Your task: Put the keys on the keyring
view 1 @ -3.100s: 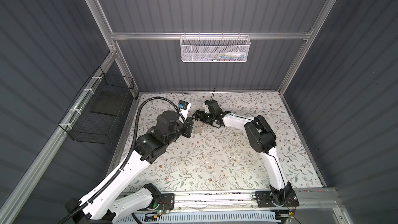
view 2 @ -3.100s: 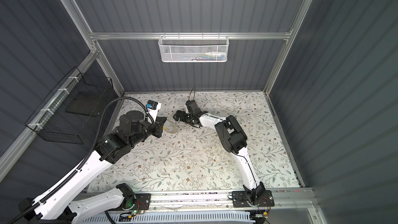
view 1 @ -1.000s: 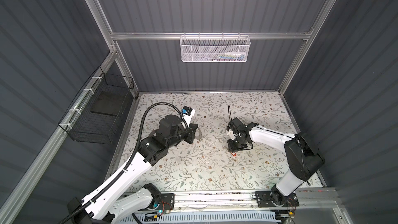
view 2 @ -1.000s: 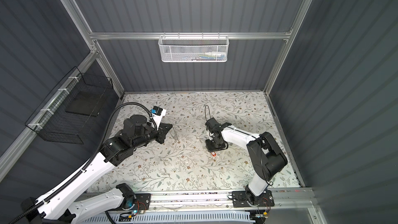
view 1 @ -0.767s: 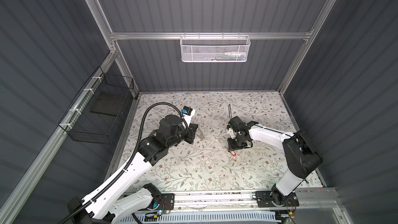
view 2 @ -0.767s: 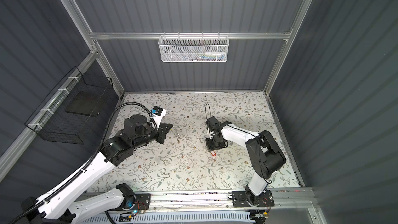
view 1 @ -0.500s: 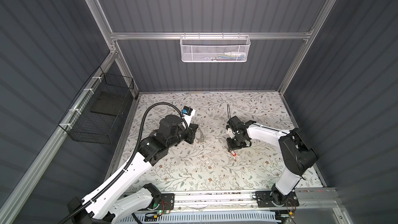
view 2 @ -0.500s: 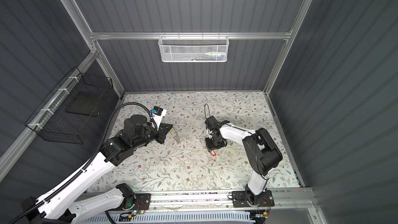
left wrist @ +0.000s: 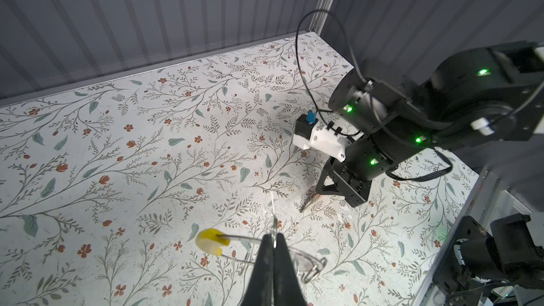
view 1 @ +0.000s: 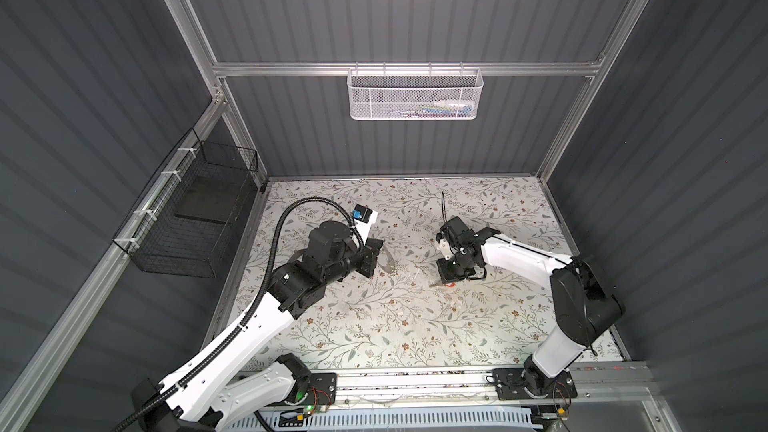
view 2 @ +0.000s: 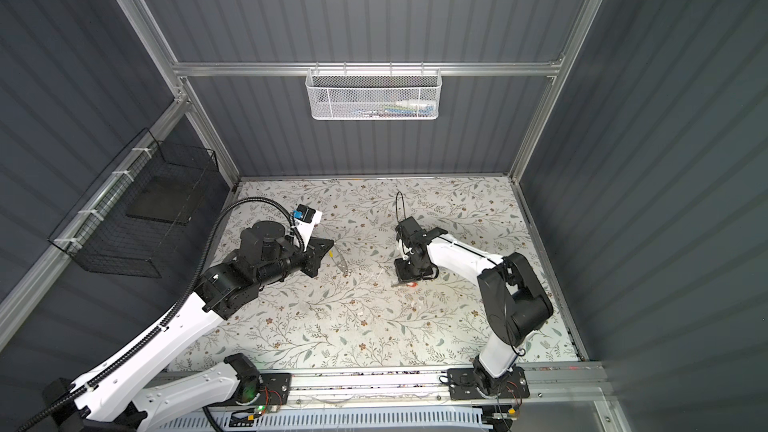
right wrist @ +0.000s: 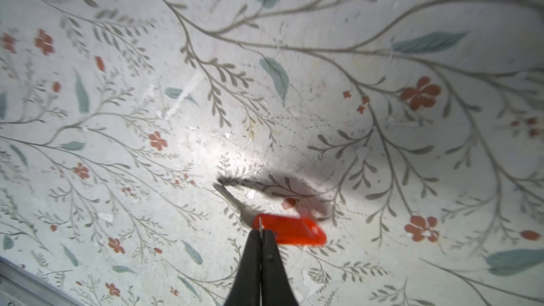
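My left gripper (left wrist: 274, 241) is shut on the thin wire of the keyring (left wrist: 314, 265), a grey hoop with a yellow section (left wrist: 212, 241), held edge-on well above the floral mat. Both top views show the keyring (view 1: 388, 264) (view 2: 341, 261) at the left gripper (view 1: 377, 257) (view 2: 329, 256), left of centre. My right gripper (right wrist: 260, 231) is shut on a thin metal edge of the keys: a red tag (right wrist: 292, 232) and a silvery blade (right wrist: 232, 198), with a dark shadow beside them. The right gripper (view 1: 447, 277) (view 2: 405, 277) points down at the mat right of centre, and the red tag (view 1: 448, 283) (view 2: 412, 284) peeks out beneath it.
A white mesh basket (view 1: 414, 93) hangs on the back wall and a black wire basket (view 1: 195, 209) on the left wall. Dark corrugated walls close in the floral mat (view 1: 395, 326). An aluminium rail (view 1: 415, 380) with both arm bases runs along the front edge.
The right gripper has closed on the keys where it stood a second ago. Three seconds ago it was beside the left gripper. The left arm has hardly moved.
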### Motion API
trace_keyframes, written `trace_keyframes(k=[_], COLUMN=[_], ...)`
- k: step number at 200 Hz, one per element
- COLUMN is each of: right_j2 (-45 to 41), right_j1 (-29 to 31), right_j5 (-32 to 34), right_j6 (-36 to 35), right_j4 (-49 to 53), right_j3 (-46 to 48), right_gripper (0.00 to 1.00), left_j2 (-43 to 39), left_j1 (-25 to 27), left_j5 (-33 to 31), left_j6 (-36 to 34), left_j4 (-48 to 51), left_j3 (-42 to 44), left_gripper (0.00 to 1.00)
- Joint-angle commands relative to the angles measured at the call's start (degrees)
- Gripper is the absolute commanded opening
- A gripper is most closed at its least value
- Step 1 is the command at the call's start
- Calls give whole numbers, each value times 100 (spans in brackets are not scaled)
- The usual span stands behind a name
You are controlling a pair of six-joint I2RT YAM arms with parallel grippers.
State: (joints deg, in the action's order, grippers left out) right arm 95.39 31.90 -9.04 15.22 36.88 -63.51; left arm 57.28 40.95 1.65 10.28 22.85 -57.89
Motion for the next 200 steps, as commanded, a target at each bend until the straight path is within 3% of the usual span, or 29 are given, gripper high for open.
trace_keyframes(k=[1,39,96,171,200], right_j2=[-259,-355,-510,-643,-730], right_j1=[-21,-25,92,363,396], right_j5=[111,161,-16,-190,-230], right_j6=[45,89,364,783,863], right_j4=[62,-49,-737,-879,-861], right_j3=[-238,-132,998,1870,1914], right_gripper=[0,0,0,2,11], left_j2=[25,23,30,77,81], left_j1=[25,26,21,28,25], left_j5=[125,116,133,151,160], left_j6=[18,10,18,18,24], left_j4=[-109,-88,-109,-117,-112], left_j3=[-53,-52,-35,-31,-21], left_gripper=[0,0,0,0,0])
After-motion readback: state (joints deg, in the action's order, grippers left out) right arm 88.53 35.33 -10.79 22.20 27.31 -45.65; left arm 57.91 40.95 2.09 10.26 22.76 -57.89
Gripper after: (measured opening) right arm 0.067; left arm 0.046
